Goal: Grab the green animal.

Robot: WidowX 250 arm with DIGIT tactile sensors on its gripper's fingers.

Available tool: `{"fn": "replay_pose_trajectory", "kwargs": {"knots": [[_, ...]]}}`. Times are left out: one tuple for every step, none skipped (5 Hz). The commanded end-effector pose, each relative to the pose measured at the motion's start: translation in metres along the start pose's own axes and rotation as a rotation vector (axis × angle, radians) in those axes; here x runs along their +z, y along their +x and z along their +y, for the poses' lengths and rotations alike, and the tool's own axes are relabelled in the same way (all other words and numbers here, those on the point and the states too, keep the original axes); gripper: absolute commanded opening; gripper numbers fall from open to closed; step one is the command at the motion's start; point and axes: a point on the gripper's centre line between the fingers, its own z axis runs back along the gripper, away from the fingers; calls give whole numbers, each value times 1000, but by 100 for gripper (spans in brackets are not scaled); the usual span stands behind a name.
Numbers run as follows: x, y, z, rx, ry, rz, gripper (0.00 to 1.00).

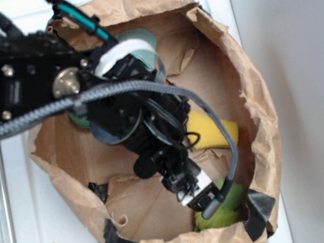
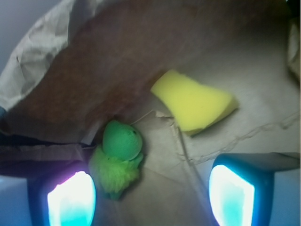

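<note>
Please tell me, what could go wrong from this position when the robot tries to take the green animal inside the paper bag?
1. In the wrist view, the green animal lies near one finger, not centred in the open tool; closing may push it aside.
2. It sits against the paper bag wall, so a finger could catch the paper.
3. In the exterior view the arm hides part of the toy.

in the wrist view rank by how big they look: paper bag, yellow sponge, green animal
1. paper bag, fills most of the view
2. yellow sponge
3. green animal, close to the sponge in apparent size, so that order is unsure
</note>
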Motion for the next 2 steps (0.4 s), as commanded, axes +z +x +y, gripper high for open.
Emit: {"fn": "replay_pose_trajectory", "kwargs": {"knots": [[-25, -5, -1, -12, -36, -40, 100], [-38, -13, -11, 18, -70, 3, 100]]}}
